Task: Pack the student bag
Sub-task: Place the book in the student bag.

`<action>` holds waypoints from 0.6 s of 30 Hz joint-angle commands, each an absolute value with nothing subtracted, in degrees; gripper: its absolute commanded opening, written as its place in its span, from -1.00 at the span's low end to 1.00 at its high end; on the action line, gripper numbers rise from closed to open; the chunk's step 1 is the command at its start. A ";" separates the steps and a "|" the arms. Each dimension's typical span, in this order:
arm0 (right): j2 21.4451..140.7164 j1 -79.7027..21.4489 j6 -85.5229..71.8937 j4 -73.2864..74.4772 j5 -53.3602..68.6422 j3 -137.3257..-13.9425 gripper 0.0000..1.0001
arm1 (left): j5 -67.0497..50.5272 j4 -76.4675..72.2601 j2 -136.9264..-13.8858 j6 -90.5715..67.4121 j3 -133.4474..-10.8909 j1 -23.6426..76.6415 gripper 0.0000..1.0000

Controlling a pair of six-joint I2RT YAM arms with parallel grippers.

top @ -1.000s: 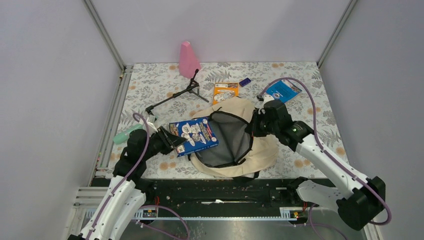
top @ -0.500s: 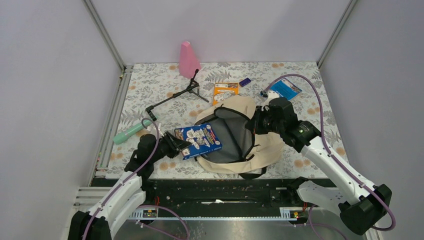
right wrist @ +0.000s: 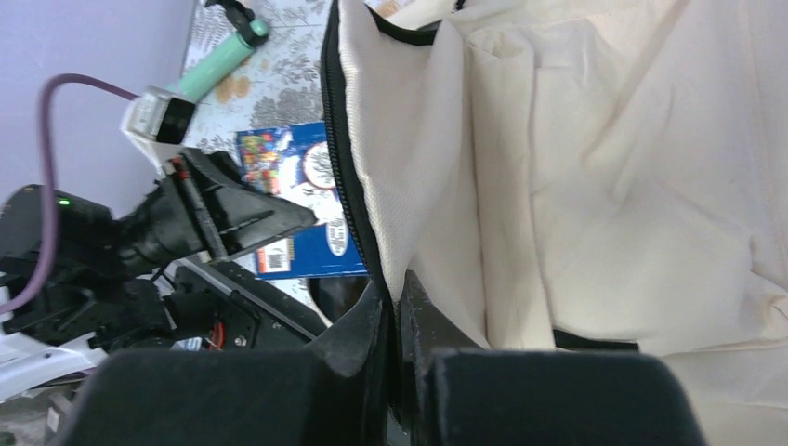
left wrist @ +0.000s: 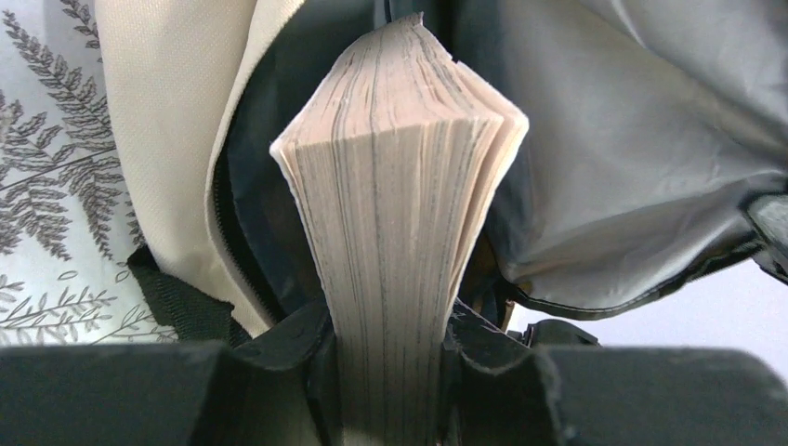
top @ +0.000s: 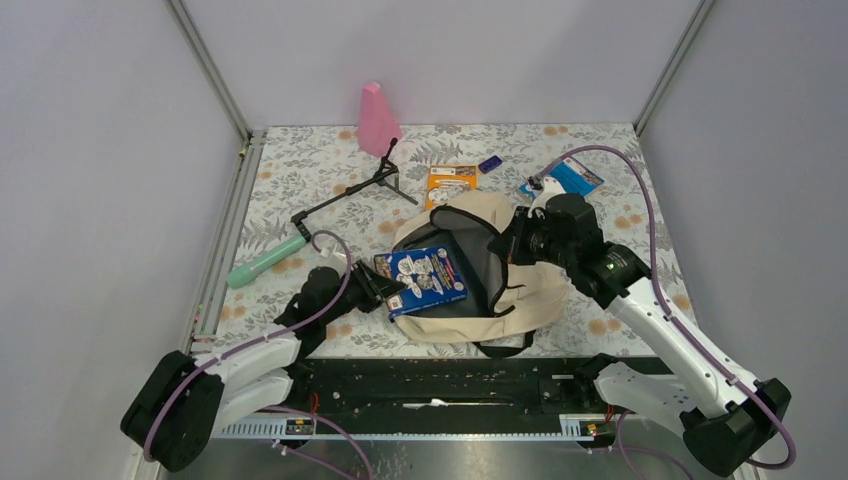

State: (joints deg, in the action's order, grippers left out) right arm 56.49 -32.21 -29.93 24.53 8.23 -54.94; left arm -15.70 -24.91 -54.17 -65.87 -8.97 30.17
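Left gripper, clamped on blue paperback, carried it from 9 o'clock into student bag mouth; right gripper pinches its rim at 2 o'clock. Insertion nearly done.

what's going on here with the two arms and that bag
The left claw grips a thick blue book by one edge, with the book partway inside the open mouth of the cream student bag. The right claw is pinched shut on the bag's rim, holding the opening up.
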 commanded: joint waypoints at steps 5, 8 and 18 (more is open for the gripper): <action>54.38 -32.04 -32.82 15.61 9.75 -60.02 -1.00 | -8.86 -47.82 -65.56 -68.99 -15.20 36.13 -1.00; 54.95 -32.08 -33.14 15.21 9.88 -60.11 -1.00 | -6.89 -52.20 -70.57 -69.74 -17.49 38.64 -1.00; 55.66 -32.17 -33.97 14.03 9.85 -59.42 -1.00 | -4.14 -64.02 -90.41 -73.61 -25.68 43.32 -1.00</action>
